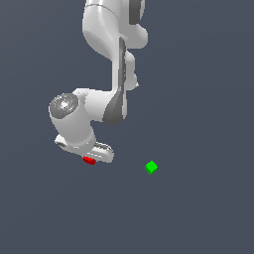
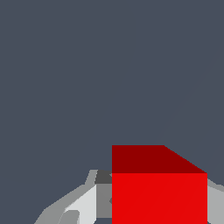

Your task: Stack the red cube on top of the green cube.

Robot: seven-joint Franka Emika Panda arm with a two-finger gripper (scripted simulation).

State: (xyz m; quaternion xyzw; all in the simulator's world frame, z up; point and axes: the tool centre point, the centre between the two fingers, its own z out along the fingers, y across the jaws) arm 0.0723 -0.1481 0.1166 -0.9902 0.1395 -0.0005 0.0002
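Note:
The red cube point(image 1: 89, 160) peeks out from under the white hand of my gripper point(image 1: 92, 157) at the exterior view's left. It fills the near part of the wrist view, where the red cube point(image 2: 159, 192) sits between the grey fingers point(image 2: 83, 206) with both sides against them; my gripper point(image 2: 158, 208) is shut on it. The green cube point(image 1: 151, 167) lies on the dark floor, apart from the hand toward the exterior view's right. It does not show in the wrist view. I cannot tell whether the red cube is off the floor.
The white arm point(image 1: 111, 54) reaches down from the top of the exterior view. A plain dark grey floor point(image 1: 198, 213) lies all around the cubes.

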